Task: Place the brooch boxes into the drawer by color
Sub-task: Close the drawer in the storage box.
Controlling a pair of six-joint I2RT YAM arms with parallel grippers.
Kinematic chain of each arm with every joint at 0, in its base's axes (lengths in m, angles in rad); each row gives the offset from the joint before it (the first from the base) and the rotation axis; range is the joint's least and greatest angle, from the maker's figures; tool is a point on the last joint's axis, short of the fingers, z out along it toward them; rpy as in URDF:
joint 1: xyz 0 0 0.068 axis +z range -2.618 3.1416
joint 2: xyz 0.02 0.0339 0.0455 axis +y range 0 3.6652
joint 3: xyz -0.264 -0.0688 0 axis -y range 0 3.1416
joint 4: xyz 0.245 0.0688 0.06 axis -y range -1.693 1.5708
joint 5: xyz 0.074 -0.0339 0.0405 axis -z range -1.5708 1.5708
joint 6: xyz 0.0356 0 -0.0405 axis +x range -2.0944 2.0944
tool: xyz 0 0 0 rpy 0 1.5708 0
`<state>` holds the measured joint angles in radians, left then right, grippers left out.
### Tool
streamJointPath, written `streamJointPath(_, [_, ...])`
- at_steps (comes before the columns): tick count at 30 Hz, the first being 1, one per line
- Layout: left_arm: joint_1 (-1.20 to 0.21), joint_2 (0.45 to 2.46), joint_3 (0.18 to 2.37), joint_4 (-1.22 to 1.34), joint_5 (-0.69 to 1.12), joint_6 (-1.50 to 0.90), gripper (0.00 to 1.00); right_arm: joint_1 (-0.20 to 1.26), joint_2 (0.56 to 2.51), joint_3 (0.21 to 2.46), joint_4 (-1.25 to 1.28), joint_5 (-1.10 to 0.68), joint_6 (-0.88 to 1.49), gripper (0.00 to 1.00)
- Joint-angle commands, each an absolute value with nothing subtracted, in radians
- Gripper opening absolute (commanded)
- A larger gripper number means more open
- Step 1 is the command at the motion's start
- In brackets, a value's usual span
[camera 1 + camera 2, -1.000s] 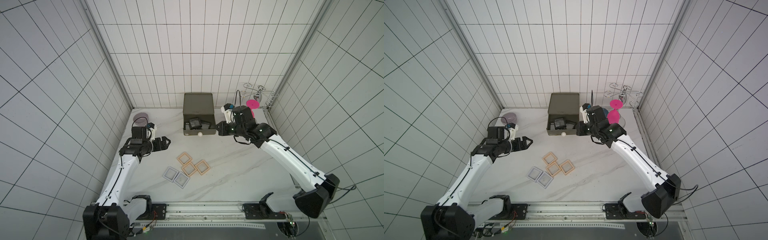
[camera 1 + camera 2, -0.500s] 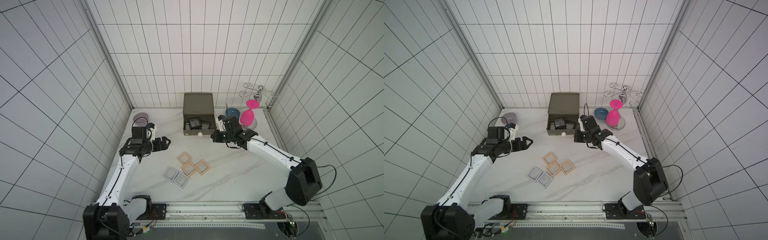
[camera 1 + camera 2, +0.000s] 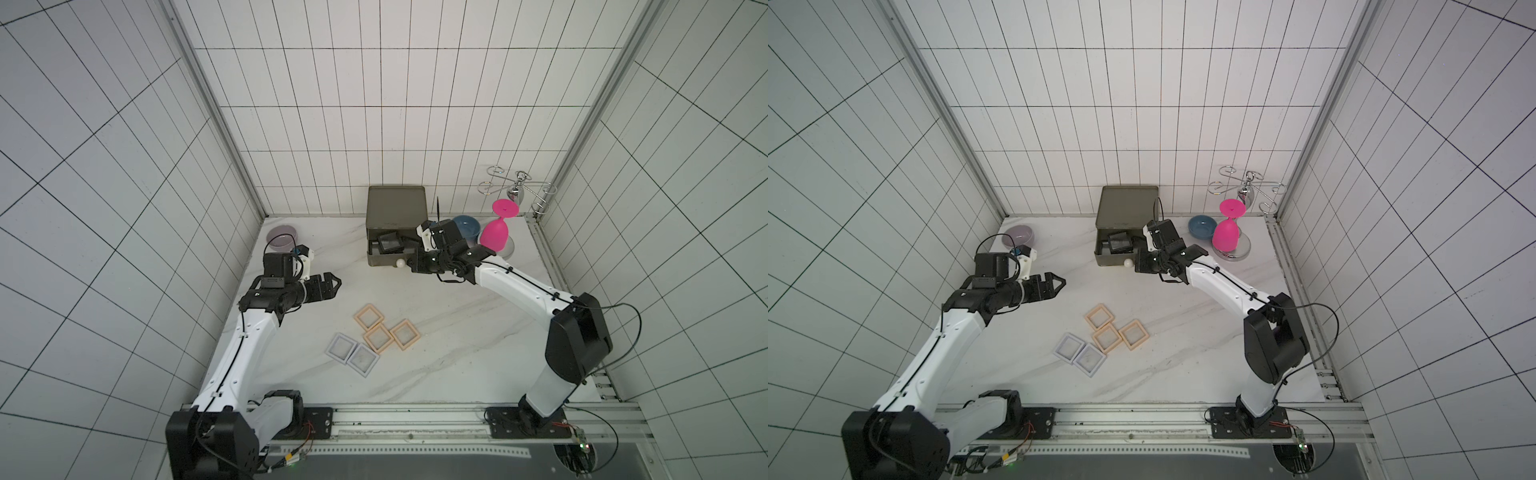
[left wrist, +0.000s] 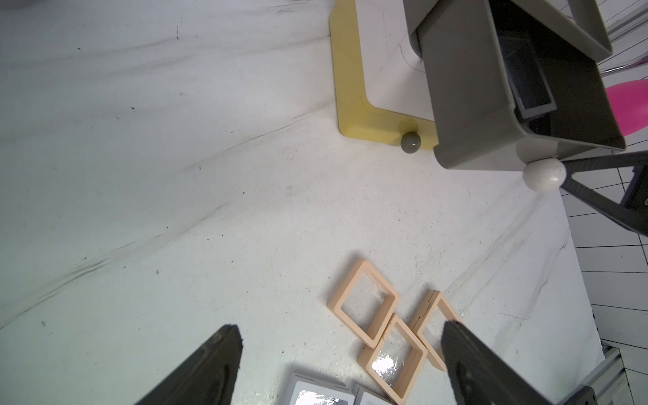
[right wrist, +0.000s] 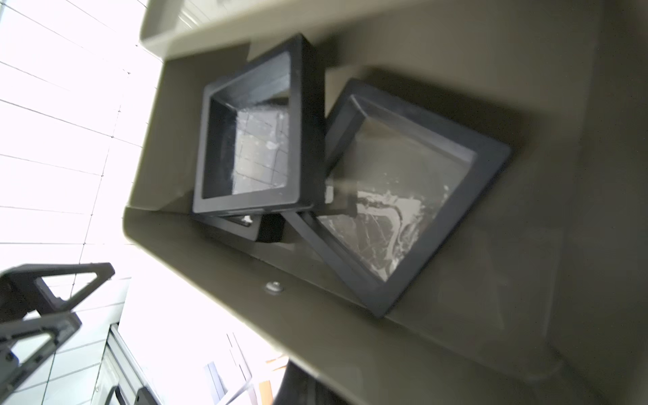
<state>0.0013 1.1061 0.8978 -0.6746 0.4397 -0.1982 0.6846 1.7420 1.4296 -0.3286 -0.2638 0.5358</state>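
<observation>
On the near white marble tabletop [image 3: 457, 332] you have three peach-beige square brooch boxes [image 3: 379, 338] touching two pale lavender ones [image 3: 343, 348]. Three black ones [image 5: 252, 140] lie in the open olive-grey drawer [image 3: 384, 259] at the far centre, with bare marble between. Your left gripper [image 3: 336, 287] hovers to the left, jaws wide. Your right gripper [image 3: 412, 266], jaws closed, reaches the drawer's right front corner.

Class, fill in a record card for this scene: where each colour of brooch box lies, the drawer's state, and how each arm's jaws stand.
black brooch boxes: inside the open drawer, overlapping
peach brooch boxes: three, flat on the table, clustered
white-lavender brooch boxes: two, on the table, beside the peach ones
drawer: olive-grey tier open
left jaws: open, empty, clear of the boxes
right jaws: shut, beside the drawer's white knob
</observation>
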Motion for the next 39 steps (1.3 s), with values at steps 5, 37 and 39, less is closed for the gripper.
streamJointPath(5, [0.005, 1.097, 0.89, -0.655, 0.434, -0.184, 0.93, 0.677, 1.829, 1.564, -0.27, -0.22, 0.547, 0.0])
streamJointPath(37, [0.005, 1.089, 0.884, -0.655, 0.428, -0.186, 0.93, 0.653, 2.005, 1.73, -0.192, -0.077, 0.485, 0.0])
streamJointPath(39, [0.005, 1.088, 0.884, -0.655, 0.427, -0.186, 0.93, 0.653, 1.998, 1.716, -0.185, -0.077, 0.487, 0.0])
